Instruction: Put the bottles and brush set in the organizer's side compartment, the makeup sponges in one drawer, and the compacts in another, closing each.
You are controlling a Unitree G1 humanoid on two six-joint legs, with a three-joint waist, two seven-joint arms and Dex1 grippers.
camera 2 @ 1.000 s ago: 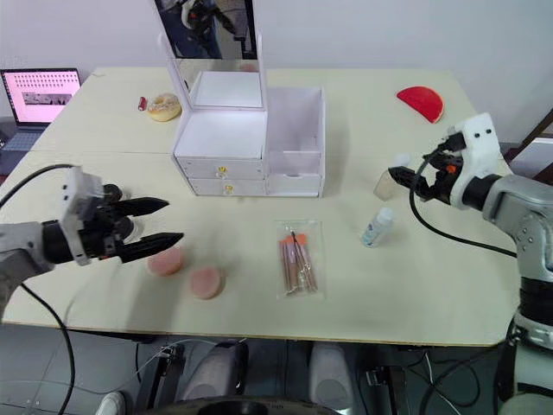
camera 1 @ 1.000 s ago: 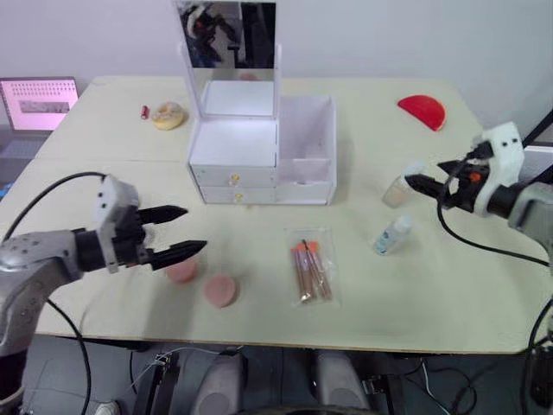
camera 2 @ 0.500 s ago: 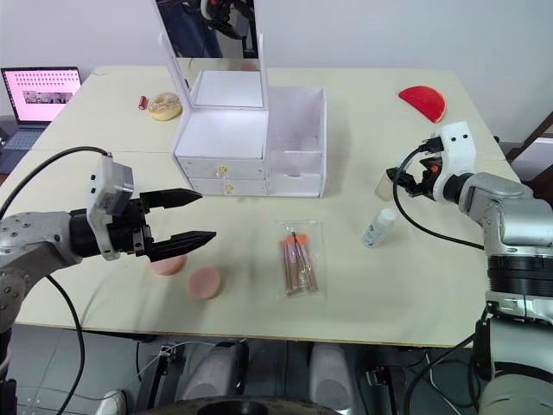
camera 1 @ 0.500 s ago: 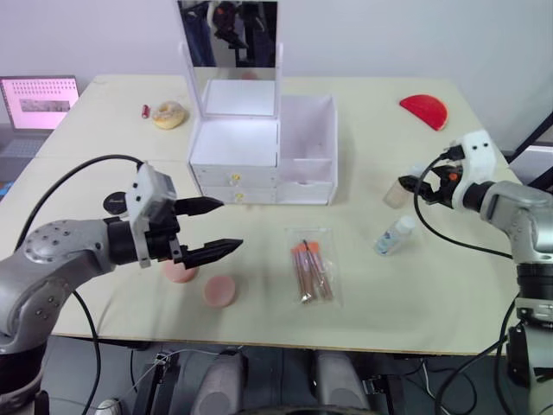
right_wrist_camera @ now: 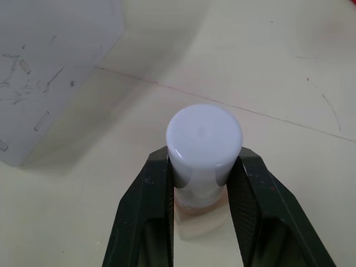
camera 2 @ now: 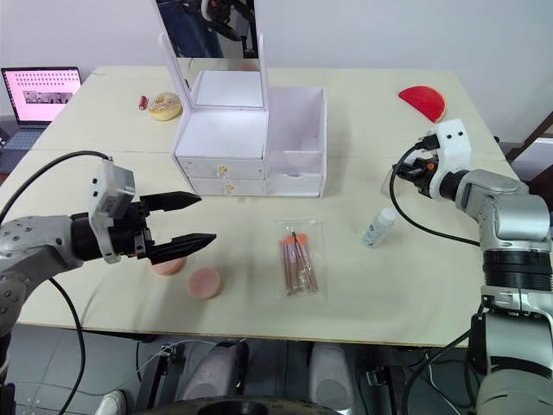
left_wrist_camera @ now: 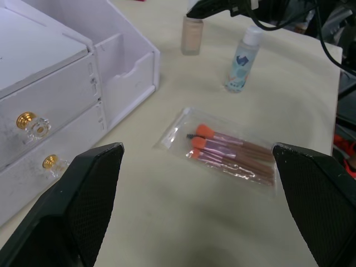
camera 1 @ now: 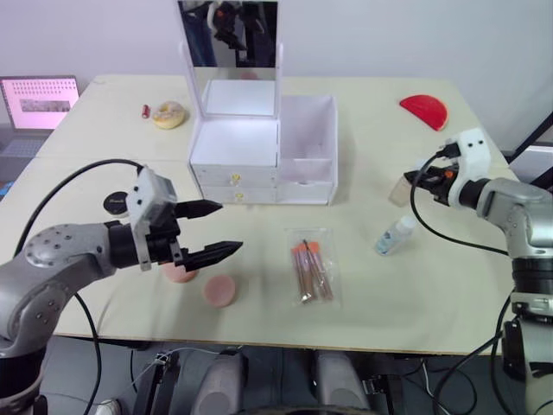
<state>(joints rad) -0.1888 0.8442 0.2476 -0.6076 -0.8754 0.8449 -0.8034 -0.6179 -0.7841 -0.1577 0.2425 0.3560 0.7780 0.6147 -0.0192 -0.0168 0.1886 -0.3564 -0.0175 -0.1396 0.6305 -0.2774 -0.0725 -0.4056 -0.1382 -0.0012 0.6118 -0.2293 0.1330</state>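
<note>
Makeup items spread on the table around a white organizer.

The organizer (camera 1: 262,147) stands upright, its mirror raised, both drawers shut, its side compartment open-topped. A beige bottle (left_wrist_camera: 192,34) with a white cap (right_wrist_camera: 204,136) stands upright to its right; the clear bottle (camera 1: 393,234) stands nearer. The bagged brush set (camera 1: 310,267) lies flat in front, with two pink sponges (camera 1: 219,290) to its left.

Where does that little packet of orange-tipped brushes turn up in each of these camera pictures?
Left eye view: the brush set lies on the table in front of the organizer.
Right eye view: the same spot, at.
Left wrist view: near the middle, at.
Right wrist view: not there.
Shared landmark: the organizer's gold drawer knobs.
</note>
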